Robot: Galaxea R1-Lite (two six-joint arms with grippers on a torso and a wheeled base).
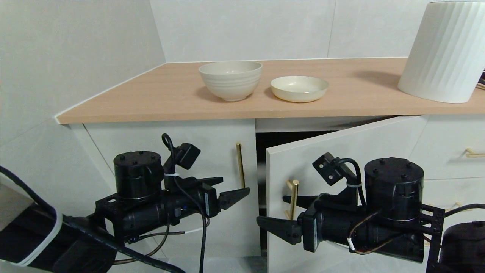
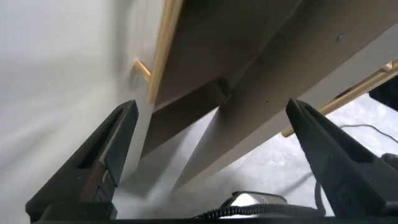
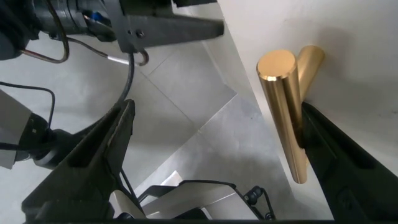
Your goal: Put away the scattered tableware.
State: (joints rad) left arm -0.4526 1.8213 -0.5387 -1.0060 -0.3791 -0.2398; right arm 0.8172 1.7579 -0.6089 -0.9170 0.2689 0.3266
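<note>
nearest, the right tool (image 1: 279, 212) is spread wide with the gold handle (image 1: 292, 199) of the cupboard door (image 1: 341, 159) between its jaws, not clamped; that door stands partly ajar. the left tool (image 1: 232, 186), also wide and empty, hangs by the shut door's handle (image 1: 240, 165). farther off, the bowl (image 1: 230, 80) and shallow dish (image 1: 299, 88) sit side by side on the tabletop (image 1: 151, 98), so i judge the putting away barely begun.

Spotted a cream bowl (image 1: 230, 80) with faint ringed bands, a plain pale-yellow dish (image 1: 299, 88), a tan woodgrain countertop (image 1: 151, 94), white cabinet doors (image 1: 341, 159) with brass-gold handles (image 1: 240, 165), plus a white ribbed container (image 1: 443, 53).
</note>
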